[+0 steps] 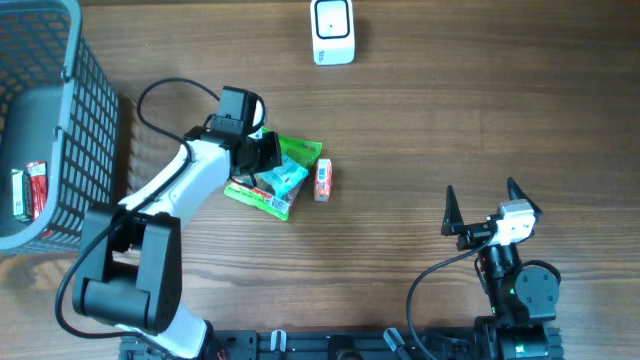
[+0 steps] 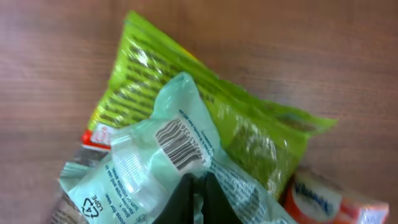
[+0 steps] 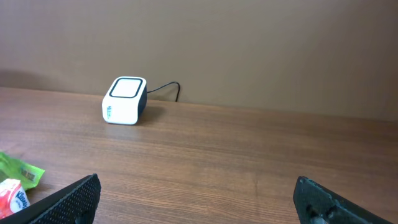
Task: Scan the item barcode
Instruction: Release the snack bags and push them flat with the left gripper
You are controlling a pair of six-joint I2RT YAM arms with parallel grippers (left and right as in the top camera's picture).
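Wooden table (image 1: 430, 130) — left gripper (image 2: 194, 183) clamps pale-green packet (image 2: 140, 168).

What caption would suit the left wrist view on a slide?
Left gripper pinching a pale teal packet, barcode up, over a green bag on the wooden table.

Mint-green film packet (image 2: 143, 174), crumpled, with its edge pinched between the closed fingers of the left gripper (image 2: 194, 198). Its black-on-white barcode (image 2: 181, 144) faces up, skewed, just ahead of the fingertips. Scanner (image 1: 332, 30) is a white box with a rounded-square window facing up, flat on the table, well ahead of that gripper and off to its right.
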